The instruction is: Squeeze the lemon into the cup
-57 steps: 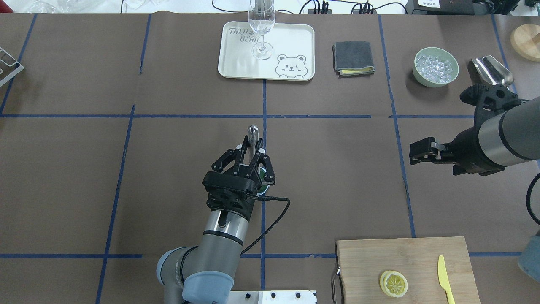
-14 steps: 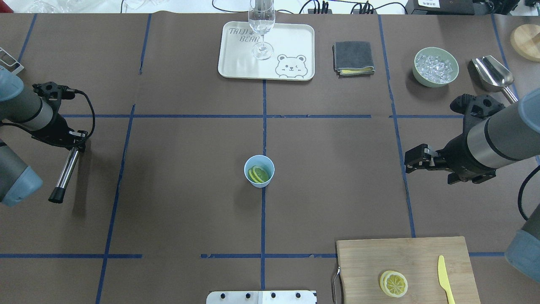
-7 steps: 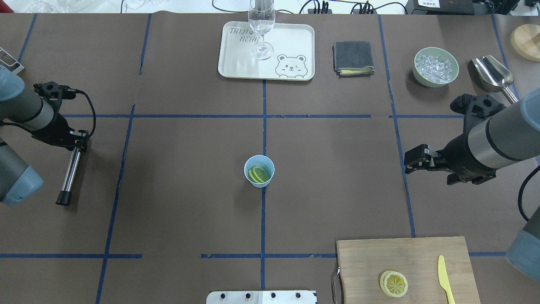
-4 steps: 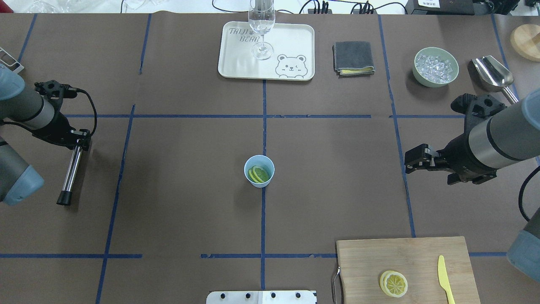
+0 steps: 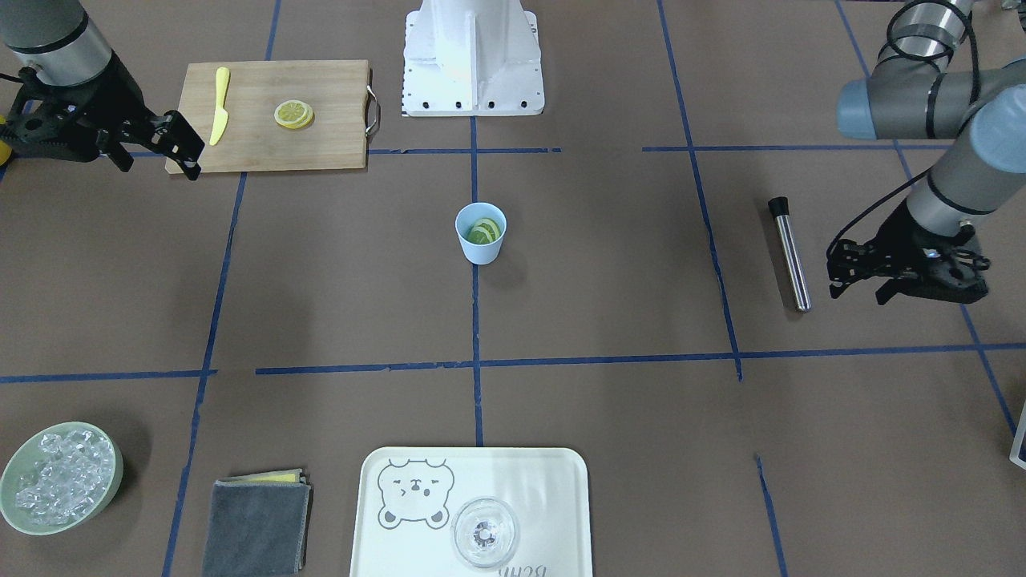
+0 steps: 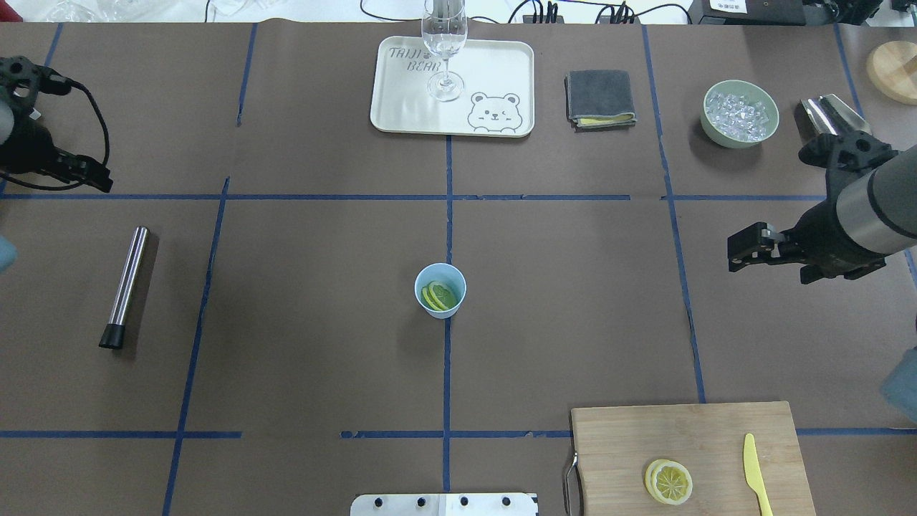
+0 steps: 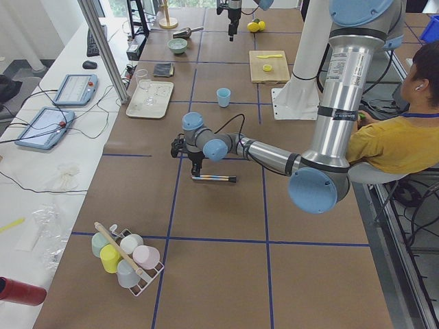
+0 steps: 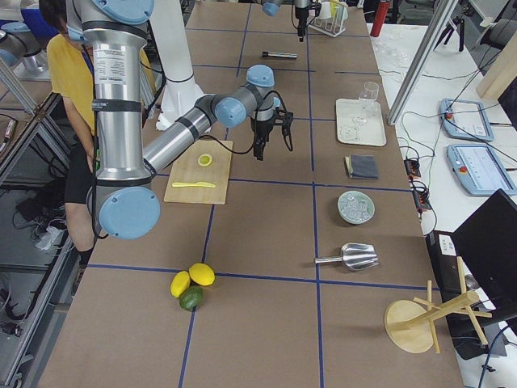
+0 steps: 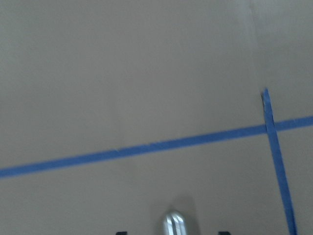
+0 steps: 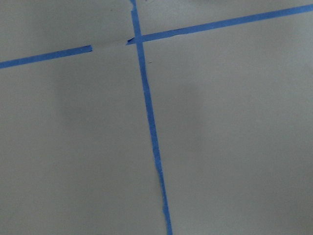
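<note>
Lemon (image 5: 484,232): 2 slices in cup (image 5: 481,252); L fingers (image 5: 842,260) apart, R fingers (image 6: 741,247) apart.

The left pincer (image 7: 197,168) hangs by one end of a metal rod (image 7: 214,178) lying flat, the cup (image 7: 223,97) well beyond.

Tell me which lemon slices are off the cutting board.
The lemon slices inside the pale blue cup at mid-table. The other slices lie stacked on the wooden cutting board, beside the yellow knife.
</note>
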Action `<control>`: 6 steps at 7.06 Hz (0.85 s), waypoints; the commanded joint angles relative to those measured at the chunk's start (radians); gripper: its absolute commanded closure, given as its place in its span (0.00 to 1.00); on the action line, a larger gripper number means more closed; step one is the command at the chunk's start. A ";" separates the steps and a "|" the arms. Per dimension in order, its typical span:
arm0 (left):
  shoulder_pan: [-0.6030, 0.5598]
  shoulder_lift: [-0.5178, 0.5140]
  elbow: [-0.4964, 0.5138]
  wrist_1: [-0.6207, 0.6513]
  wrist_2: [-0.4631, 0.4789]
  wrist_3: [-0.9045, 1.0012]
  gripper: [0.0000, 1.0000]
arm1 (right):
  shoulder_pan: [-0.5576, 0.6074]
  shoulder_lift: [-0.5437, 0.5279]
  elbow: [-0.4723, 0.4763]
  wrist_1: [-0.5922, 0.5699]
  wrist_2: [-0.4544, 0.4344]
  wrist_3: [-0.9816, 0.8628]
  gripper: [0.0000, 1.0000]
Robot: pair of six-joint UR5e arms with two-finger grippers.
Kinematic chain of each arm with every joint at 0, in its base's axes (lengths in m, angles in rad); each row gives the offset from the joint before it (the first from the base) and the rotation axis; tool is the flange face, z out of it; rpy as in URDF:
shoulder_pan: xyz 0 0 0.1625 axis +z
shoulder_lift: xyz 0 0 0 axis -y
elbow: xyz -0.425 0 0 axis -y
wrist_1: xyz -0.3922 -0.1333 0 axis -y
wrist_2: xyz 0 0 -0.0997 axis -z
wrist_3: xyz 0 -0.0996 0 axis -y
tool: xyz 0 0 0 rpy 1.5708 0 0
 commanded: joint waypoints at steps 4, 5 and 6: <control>-0.280 0.023 0.009 0.150 -0.116 0.463 0.31 | 0.317 -0.117 -0.128 -0.002 0.116 -0.510 0.00; -0.352 0.025 0.027 0.206 -0.121 0.599 0.30 | 0.438 -0.123 -0.212 -0.002 0.196 -0.669 0.00; -0.425 0.026 0.073 0.237 -0.121 0.734 0.11 | 0.535 -0.120 -0.299 -0.002 0.228 -0.836 0.00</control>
